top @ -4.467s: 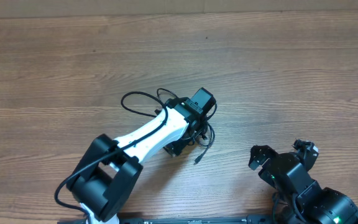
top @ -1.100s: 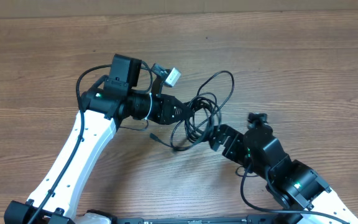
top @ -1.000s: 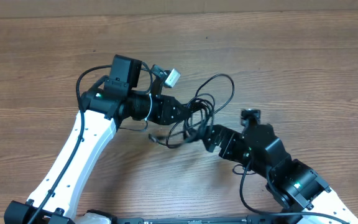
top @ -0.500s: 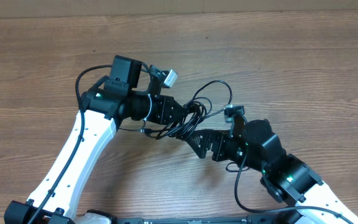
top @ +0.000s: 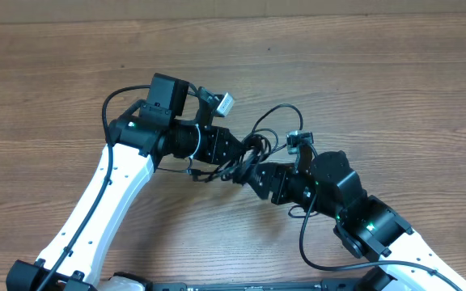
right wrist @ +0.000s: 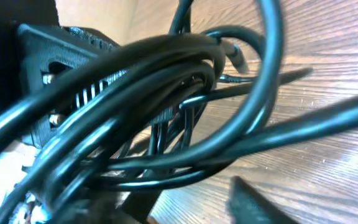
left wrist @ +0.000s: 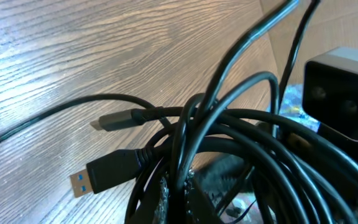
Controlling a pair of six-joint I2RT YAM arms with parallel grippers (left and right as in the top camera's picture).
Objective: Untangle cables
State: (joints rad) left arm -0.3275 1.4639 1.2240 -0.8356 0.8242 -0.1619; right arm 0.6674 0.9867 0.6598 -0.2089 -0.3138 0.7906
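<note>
Mid-untangle, nothing is freed yet. The cables (left wrist: 241, 118) are one knot, bunched between the two arms at mid-table (top: 379, 73). Loops spill toward the right arm, and a USB plug (left wrist: 107, 174) hangs out low. Left gripper (top: 231, 152) is clamped on the bundle. Right gripper (top: 257, 175) is nosed into it; I read its fingers as apart, with no cord pinched. For the next move I'd pick a single strand on the right, close on it alone and pull away from the left's hold. Catching two cords would likely tighten the knot.

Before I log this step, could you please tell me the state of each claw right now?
Left claw: closed on the cables.
Right claw: open, up against the cables.
</note>
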